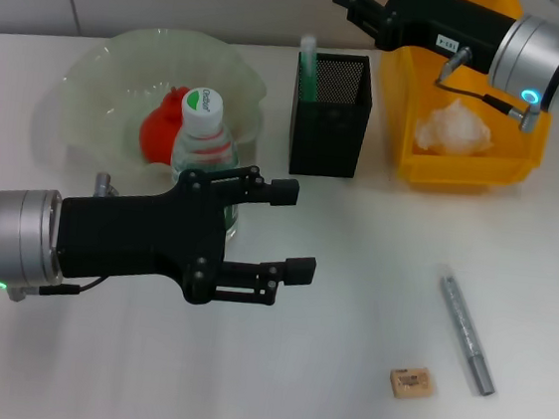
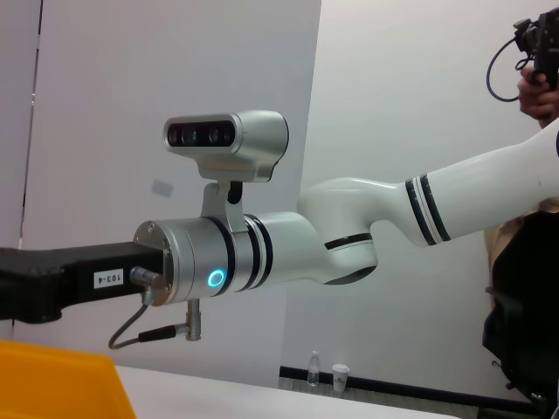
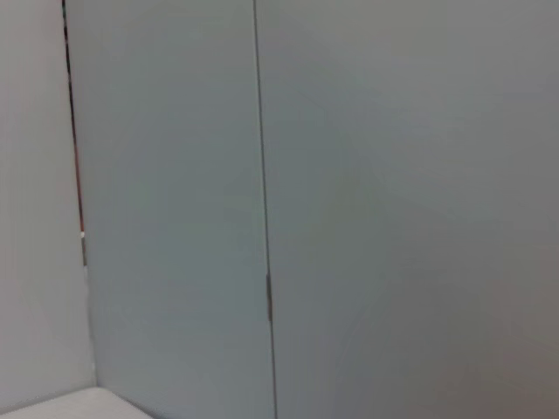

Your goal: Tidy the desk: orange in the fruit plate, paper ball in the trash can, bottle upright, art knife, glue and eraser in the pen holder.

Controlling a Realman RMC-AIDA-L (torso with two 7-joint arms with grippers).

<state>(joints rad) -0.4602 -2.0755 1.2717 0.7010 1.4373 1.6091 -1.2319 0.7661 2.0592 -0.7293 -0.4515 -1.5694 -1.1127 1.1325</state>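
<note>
From the head view, the left gripper (image 1: 292, 229) reaches out high over the white desk (image 1: 352, 277), its black jaws spread apart with nothing between them. Just behind it, the small clear plastic bottle (image 1: 203, 141) with green label and white cap stands upright at the near rim of the pale green ruffled glass fruit plate (image 1: 103, 81), where the red-orange orange (image 1: 158, 127) lies. The slim light green glue stick (image 1: 308, 64) stands in the square black mesh pen holder (image 1: 331, 115). The crumpled white paper ball (image 1: 453, 128) lies in the bright yellow rectangular trash can (image 1: 464, 164). The right gripper (image 1: 366, 8) hangs above that bin's far edge; whether its jaws are spread cannot be told. On the desk's near right side, the small tan eraser (image 1: 411, 383) lies close to a grey metal rod (image 1: 466, 332).

The left wrist view shows the right arm (image 2: 349, 240) and a yellow corner (image 2: 52, 384).

The right wrist view shows only a plain wall (image 3: 349, 209).
</note>
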